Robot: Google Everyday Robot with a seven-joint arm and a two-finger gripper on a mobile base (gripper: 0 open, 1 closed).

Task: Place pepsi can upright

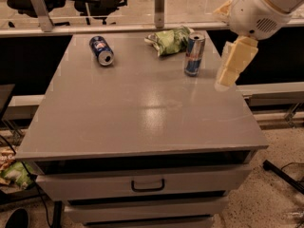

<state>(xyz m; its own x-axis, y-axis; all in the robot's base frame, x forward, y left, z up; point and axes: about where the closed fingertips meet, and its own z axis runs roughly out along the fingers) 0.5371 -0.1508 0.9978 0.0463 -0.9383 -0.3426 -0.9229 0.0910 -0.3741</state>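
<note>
We see the pepsi can (101, 50) lying on its side at the upper left of the grey counter (142, 113). It is well apart from the hand (229, 75), which hangs at the upper right near a tall upright silver-and-blue can (194, 54). The hand is open.

The grey table (142, 108) carries three things along its far edge. The pepsi can (101, 51) lies on its side near the far left corner. A green snack bag (169, 40) sits mid-edge, with an upright slim can (194, 54) just beside it. The gripper (227, 77) hangs over the right edge.
</note>
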